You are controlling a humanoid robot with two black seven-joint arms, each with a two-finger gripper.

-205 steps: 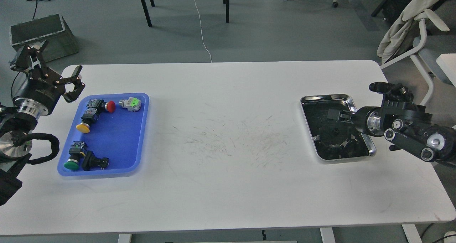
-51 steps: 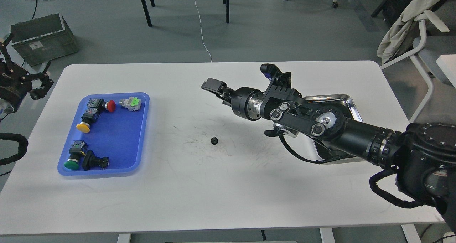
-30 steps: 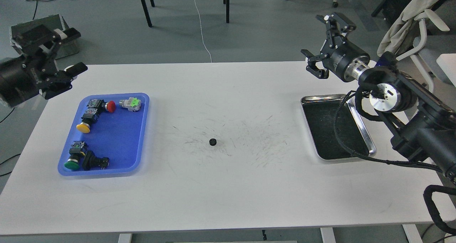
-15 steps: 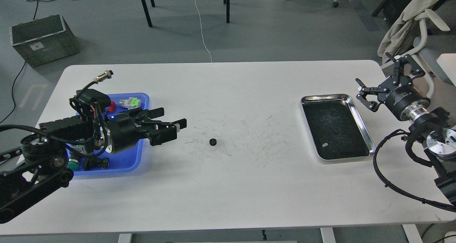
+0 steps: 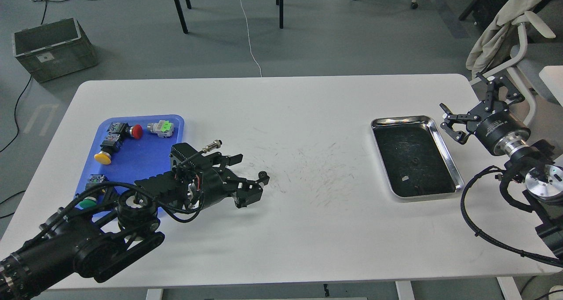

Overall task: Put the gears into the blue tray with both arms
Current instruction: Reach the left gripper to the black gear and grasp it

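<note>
White table (image 5: 308, 229), gear (image 5: 263, 175) at open left hand (image 5: 251, 173) fingertips

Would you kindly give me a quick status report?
Left gripper open, closing in on gear at table centre. Right gripper open, idle beside steel tray. Blue tray partly covered by left arm.
</note>
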